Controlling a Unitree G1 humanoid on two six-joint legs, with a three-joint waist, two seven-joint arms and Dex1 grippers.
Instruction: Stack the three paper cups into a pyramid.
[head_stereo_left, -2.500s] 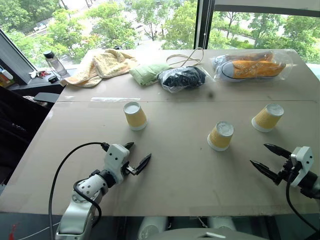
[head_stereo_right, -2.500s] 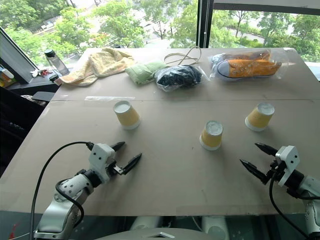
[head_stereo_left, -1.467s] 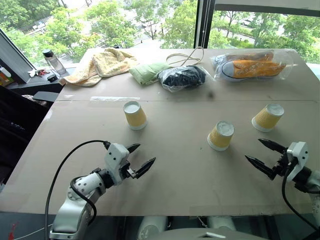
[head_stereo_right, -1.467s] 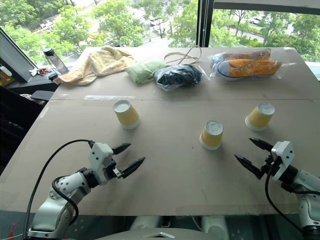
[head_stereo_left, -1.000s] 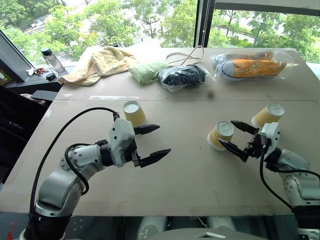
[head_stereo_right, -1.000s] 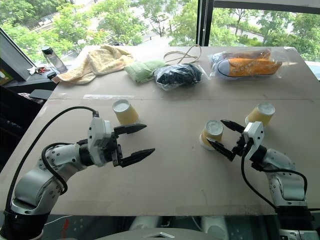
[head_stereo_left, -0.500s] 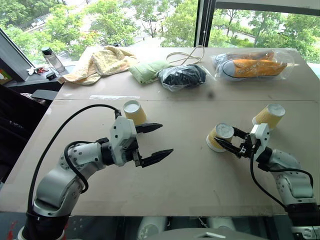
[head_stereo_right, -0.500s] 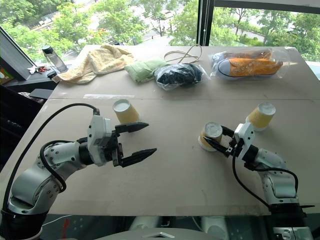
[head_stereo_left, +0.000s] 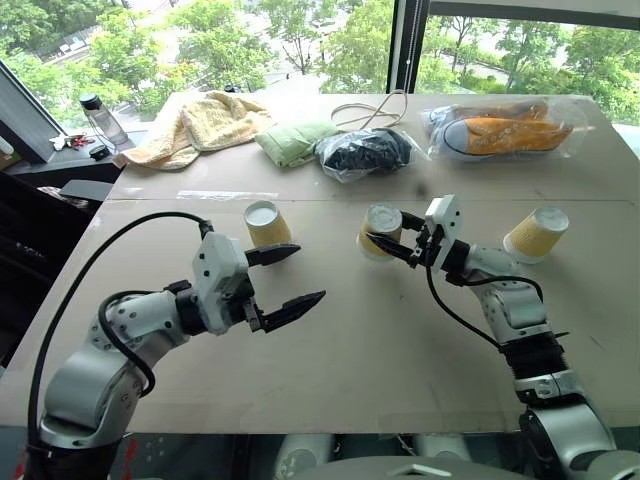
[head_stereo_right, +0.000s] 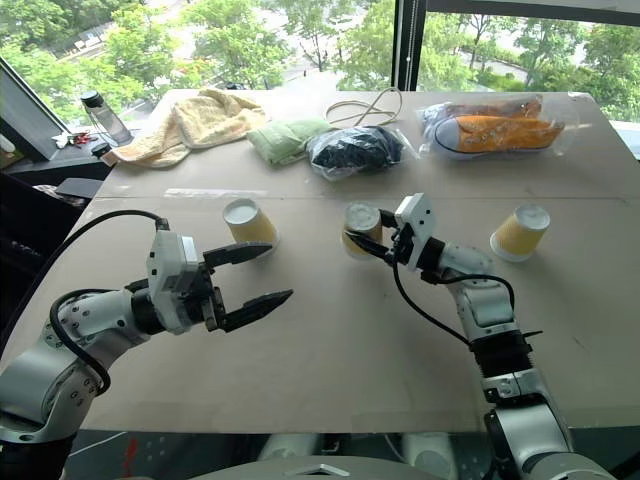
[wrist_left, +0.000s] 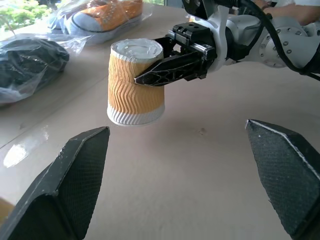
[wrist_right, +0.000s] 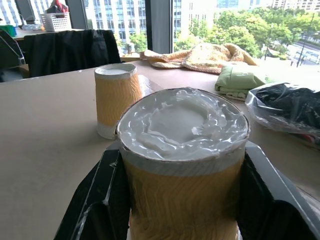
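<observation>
1. The right claw (head_stereo_left: 392, 245) is clenched around a cup (head_stereo_left: 380, 230) at frame centre, lifted off the desk (head_stereo_left: 400, 350).
2. The left claw (head_stereo_left: 285, 282) is released, lower left.
3. Another cup (head_stereo_left: 266, 224) stands centre-left; the third (head_stereo_left: 536, 235) at right.

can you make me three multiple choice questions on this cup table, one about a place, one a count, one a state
1. Where is the cup that the right gripper holds?
A. lifted just above the table, near the middle
B. lying on the yellow towel
C. standing on another cup

2. How many paper cups are on or over the table?
A. two
B. three
C. five

3. How does the left gripper stand?
A. shut on a cup
B. shut on nothing
C. open, holding nothing

Answers:
1 A: in the left wrist view the held cup hangs clear of the table.
2 B: the held cup, the cup by the left gripper and the cup at the right.
3 C: its fingers are spread wide with nothing between them.
</observation>
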